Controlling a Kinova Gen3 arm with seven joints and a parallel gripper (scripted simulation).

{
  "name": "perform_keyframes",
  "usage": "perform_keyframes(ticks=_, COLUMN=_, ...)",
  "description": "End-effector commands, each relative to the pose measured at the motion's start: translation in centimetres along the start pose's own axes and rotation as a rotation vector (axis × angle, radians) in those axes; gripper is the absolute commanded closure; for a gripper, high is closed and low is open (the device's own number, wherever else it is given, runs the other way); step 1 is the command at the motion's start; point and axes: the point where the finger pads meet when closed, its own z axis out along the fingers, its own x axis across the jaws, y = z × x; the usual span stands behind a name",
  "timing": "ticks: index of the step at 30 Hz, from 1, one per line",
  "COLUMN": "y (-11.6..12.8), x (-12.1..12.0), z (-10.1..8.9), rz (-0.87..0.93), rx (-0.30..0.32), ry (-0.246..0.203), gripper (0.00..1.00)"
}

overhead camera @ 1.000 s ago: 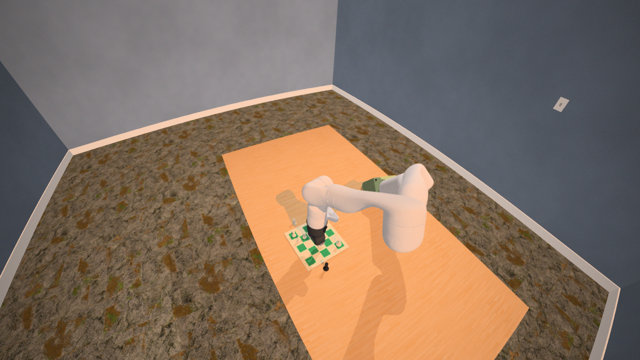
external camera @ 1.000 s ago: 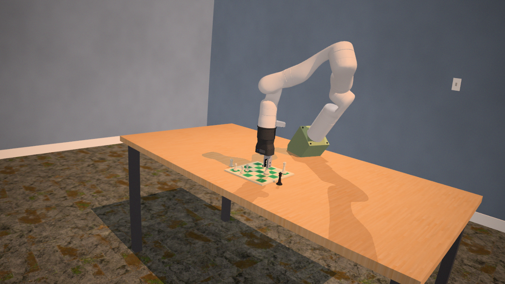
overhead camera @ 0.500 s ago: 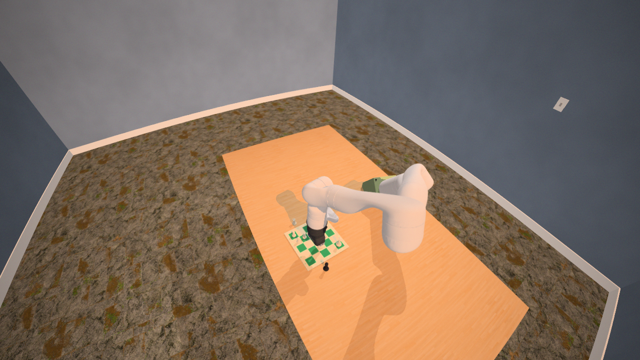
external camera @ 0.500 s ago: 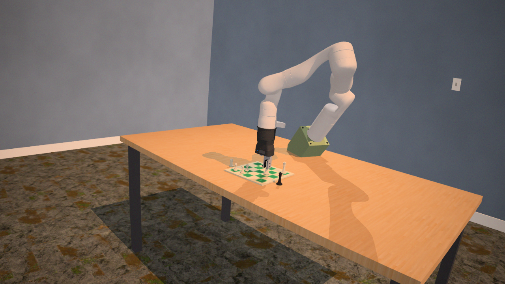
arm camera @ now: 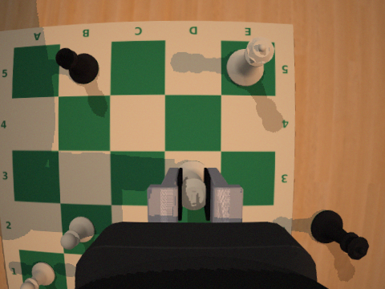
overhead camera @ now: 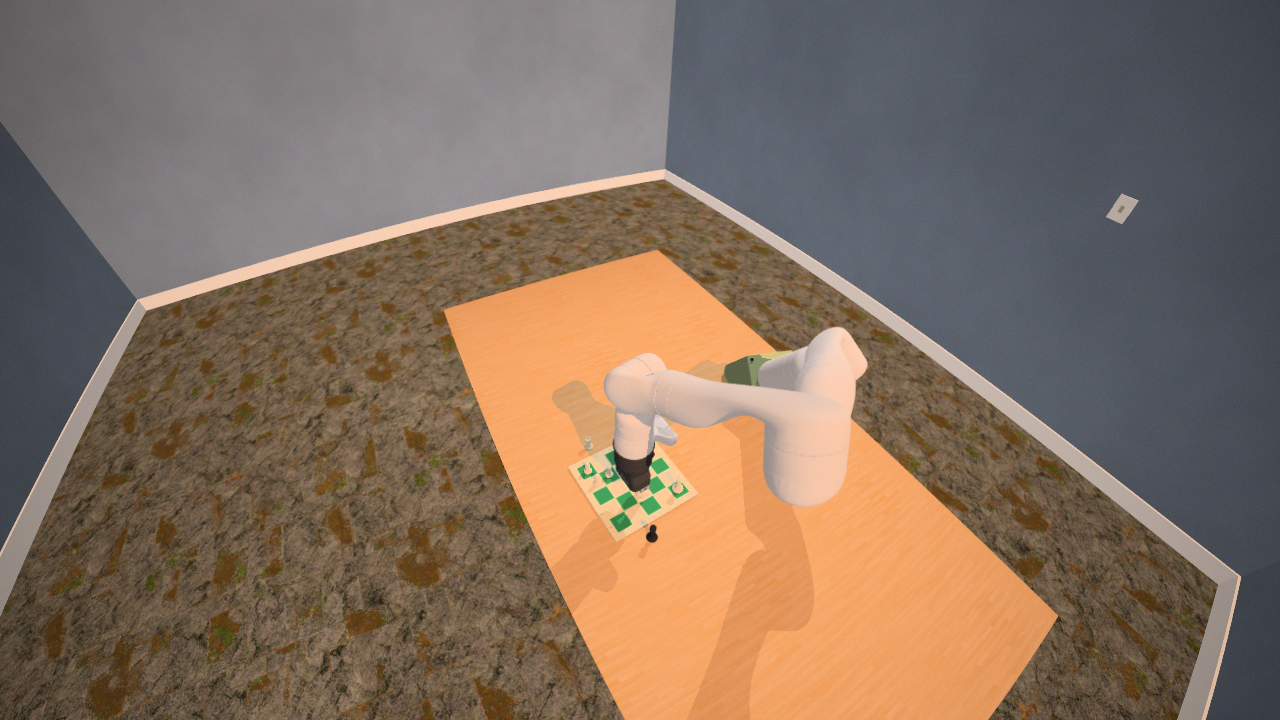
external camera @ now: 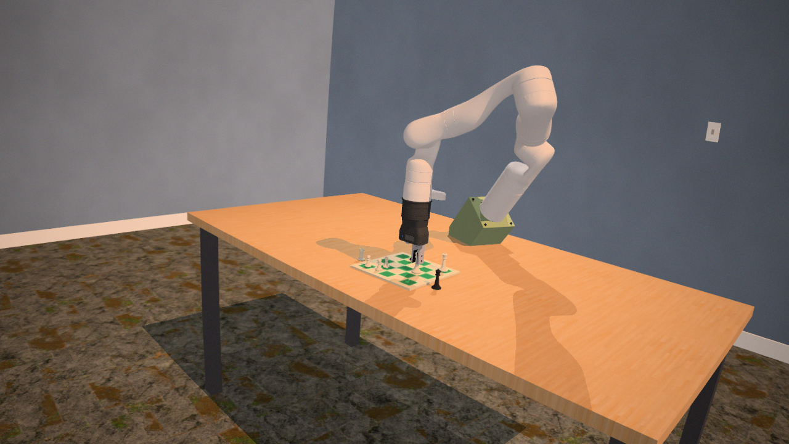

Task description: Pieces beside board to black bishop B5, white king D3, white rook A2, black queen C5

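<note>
The small green and cream board point(arm camera: 150, 160) lies on the table. My gripper point(arm camera: 192, 185) is shut on the white king point(arm camera: 192, 188) and holds it upright, low over column D at about row 3; its base is hidden by the fingers. It also shows in the exterior view point(external camera: 417, 259). The black bishop point(arm camera: 80, 66) stands on B5. The black queen point(arm camera: 338, 233) stands on the table just off the board's right edge, near row 2. The white rook point(external camera: 361, 253) stands off the board's far side in the exterior view.
A white crowned piece point(arm camera: 247, 66) stands on E5. Two white pawns stand on B2 point(arm camera: 76, 231) and A1 point(arm camera: 38, 278). The arm's green base point(external camera: 478, 222) sits behind the board.
</note>
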Motion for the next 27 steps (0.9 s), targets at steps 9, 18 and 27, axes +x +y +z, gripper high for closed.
perform_keyframes(ticks=9, y=0.05, x=-0.03, z=-0.07, rz=0.000, rx=-0.002, ry=-0.001, gripper=1.00)
perform_keyframes(ticks=18, y=0.05, x=-0.03, z=-0.07, rz=0.000, rx=-0.002, ry=-0.001, gripper=1.00)
perform_keyframes(ticks=27, y=0.05, x=-0.03, z=-0.07, rz=0.000, rx=-0.002, ry=-0.001, gripper=0.84)
